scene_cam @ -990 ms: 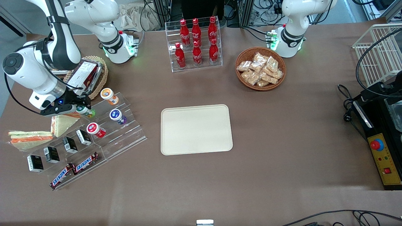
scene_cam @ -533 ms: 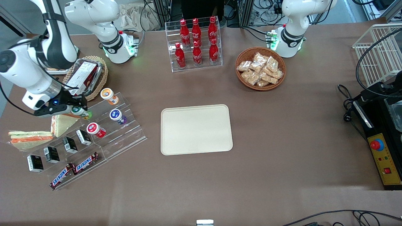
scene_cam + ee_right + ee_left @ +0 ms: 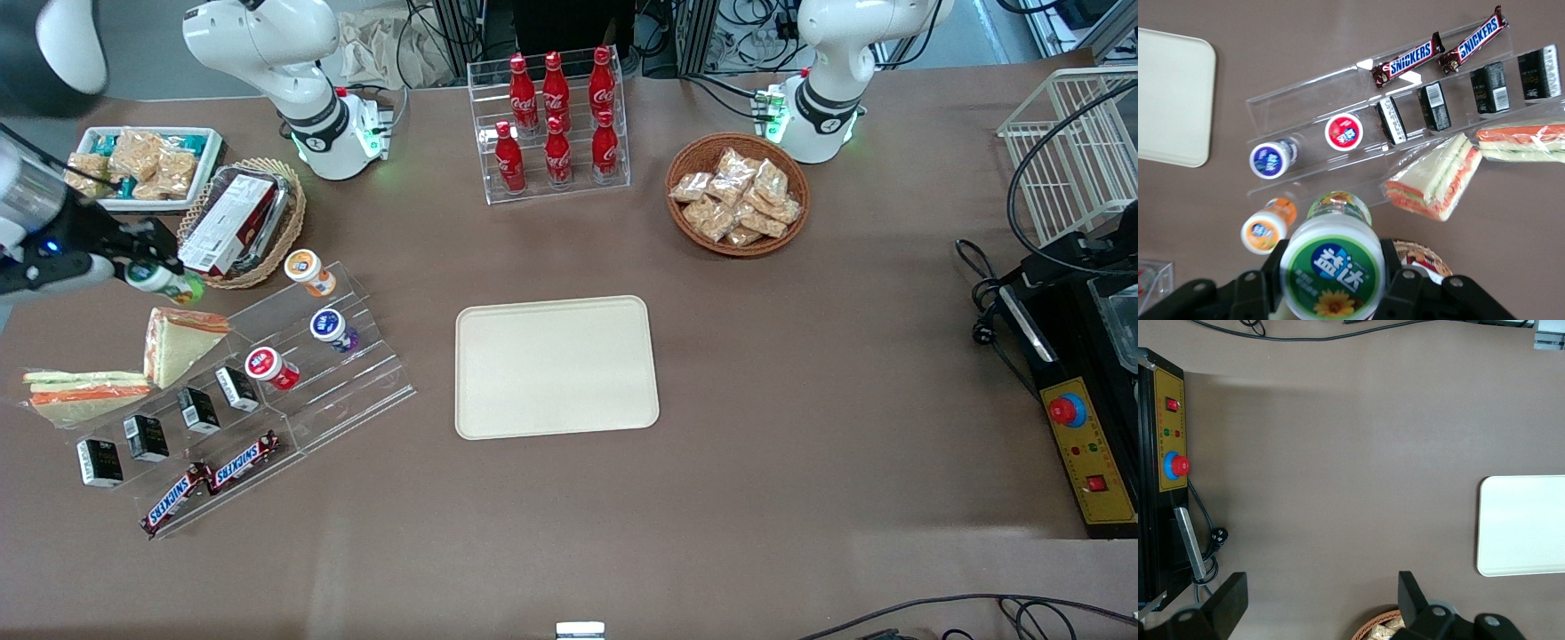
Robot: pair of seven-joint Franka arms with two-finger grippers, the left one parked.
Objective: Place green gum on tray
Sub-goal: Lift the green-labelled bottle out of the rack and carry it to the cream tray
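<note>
Gripper (image 3: 147, 267) clamped on the green gum (image 3: 163, 280), held in the air above the table at the working arm's end.

The fingers (image 3: 1395, 283) press the bottle's sides just under its green-and-white lid, with the acrylic rack (image 3: 356, 364) and a wrapped sandwich (image 3: 178, 342) nearer the front camera below it. On the rack sit the orange-lidded bottle (image 3: 307, 269), purple-lidded bottle (image 3: 332, 328) and red-lidded bottle (image 3: 268, 367). The beige tray (image 3: 556, 366) lies flat mid-table, well apart from the gum, toward the parked arm's end.
</note>
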